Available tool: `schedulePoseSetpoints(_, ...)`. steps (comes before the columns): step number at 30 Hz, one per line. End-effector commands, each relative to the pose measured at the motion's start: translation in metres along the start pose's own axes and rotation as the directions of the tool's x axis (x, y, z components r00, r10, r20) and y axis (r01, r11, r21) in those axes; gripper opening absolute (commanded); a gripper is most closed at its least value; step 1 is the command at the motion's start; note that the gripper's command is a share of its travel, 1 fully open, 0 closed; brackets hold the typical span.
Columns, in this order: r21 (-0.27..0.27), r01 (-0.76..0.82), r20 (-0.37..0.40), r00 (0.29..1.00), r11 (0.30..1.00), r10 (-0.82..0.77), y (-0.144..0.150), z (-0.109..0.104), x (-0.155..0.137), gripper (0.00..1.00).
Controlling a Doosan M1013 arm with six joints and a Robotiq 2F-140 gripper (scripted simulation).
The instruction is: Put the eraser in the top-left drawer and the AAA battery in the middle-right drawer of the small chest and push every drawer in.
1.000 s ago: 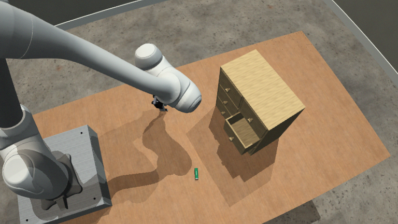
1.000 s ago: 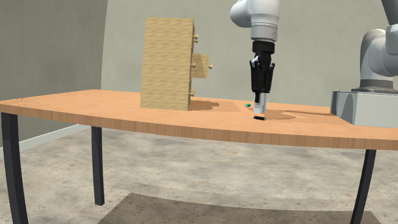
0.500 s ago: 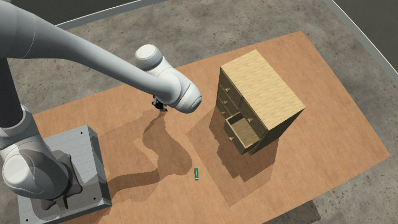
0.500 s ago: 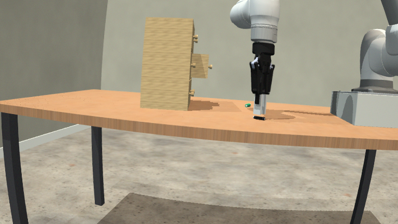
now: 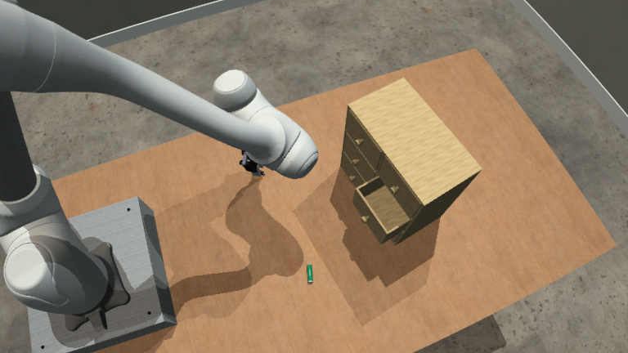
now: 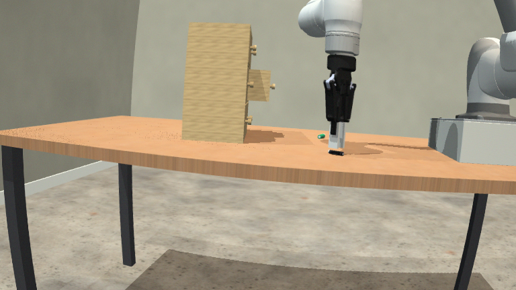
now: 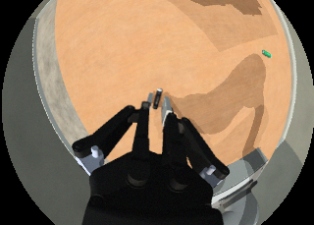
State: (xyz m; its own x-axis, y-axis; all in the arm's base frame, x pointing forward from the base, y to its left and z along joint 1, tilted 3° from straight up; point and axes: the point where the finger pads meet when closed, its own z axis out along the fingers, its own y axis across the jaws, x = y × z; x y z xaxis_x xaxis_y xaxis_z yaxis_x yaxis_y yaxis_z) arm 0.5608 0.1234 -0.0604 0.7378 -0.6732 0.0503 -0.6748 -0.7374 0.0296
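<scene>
A thin black battery with silver ends [image 6: 336, 152] [image 7: 157, 100], which looks like the AAA battery, lies on the table. My gripper [image 5: 259, 173] [image 6: 336, 147] [image 7: 157, 100] points down just above it, open with a narrow gap and nothing held. In the wrist view the battery shows between the fingertips. The chest [image 5: 416, 140] [image 6: 216, 81] stands upright. Its right middle-row drawer [image 5: 370, 216] [image 6: 259, 85] is pulled out partway, level, and looks empty. The left top-row drawer [image 5: 366, 135] is in. No eraser is in view; the shut drawers' insides are hidden.
A thicker green battery [image 5: 309, 274] [image 6: 321, 135] [image 7: 266, 53] lies on the table [image 5: 532, 210] between the robot's base [image 5: 115, 219] and the chest. The open drawer and the knobs stick out from the chest's front, towards the arm.
</scene>
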Motion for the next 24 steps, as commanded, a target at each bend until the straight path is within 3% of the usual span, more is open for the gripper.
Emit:
schedulePoseSetpoints(1, 0.000, 0.000, 0.000, 1.000, 1.000, 0.000, 0.000, 0.000, 0.000, 0.15)
schedulePoseSetpoints(13, 0.000, 0.000, 0.000, 1.000, 1.000, 0.000, 0.000, 0.016, 0.000, 0.15)
schedulePoseSetpoints(24, 0.000, 0.000, 0.000, 1.000, 1.000, 0.000, 0.000, 0.017, 0.000, 0.15)
